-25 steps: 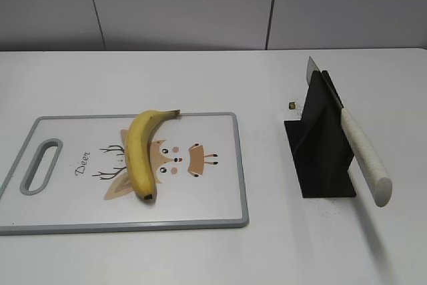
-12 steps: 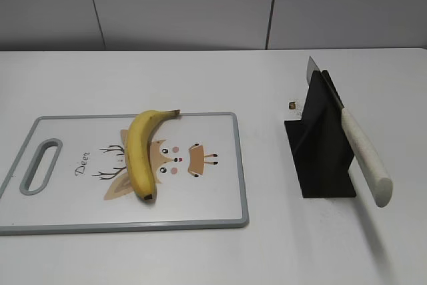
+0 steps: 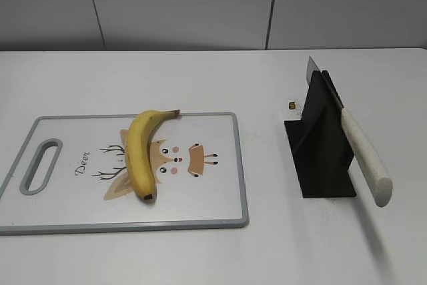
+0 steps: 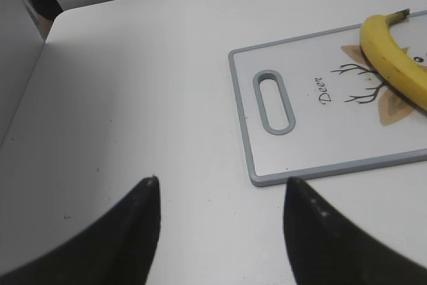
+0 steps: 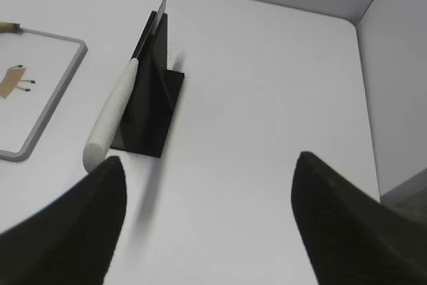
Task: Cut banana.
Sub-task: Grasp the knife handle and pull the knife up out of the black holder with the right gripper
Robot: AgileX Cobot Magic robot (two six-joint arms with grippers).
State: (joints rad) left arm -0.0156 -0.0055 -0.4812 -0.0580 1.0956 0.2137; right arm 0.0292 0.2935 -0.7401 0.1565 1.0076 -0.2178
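The yellow banana [image 3: 141,152] lies unpeeled on a white cutting board [image 3: 200,195] with a deer drawing; it also shows in the left wrist view [image 4: 393,65]. A knife [image 3: 357,145] with a pale handle rests slanted in a black stand [image 3: 320,151], seen too in the right wrist view [image 5: 113,115]. My left gripper [image 4: 220,181] is open and empty over bare table, left of the board's handle slot [image 4: 273,101]. My right gripper [image 5: 210,165] is open and empty, right of the knife stand. Neither gripper shows in the exterior view.
The white table [image 3: 267,245] ends at a grey wall behind. A small dark speck [image 3: 291,105] lies by the stand. The table's left edge and corner [image 4: 50,25] show in the left wrist view, its right edge [image 5: 363,85] in the right wrist view.
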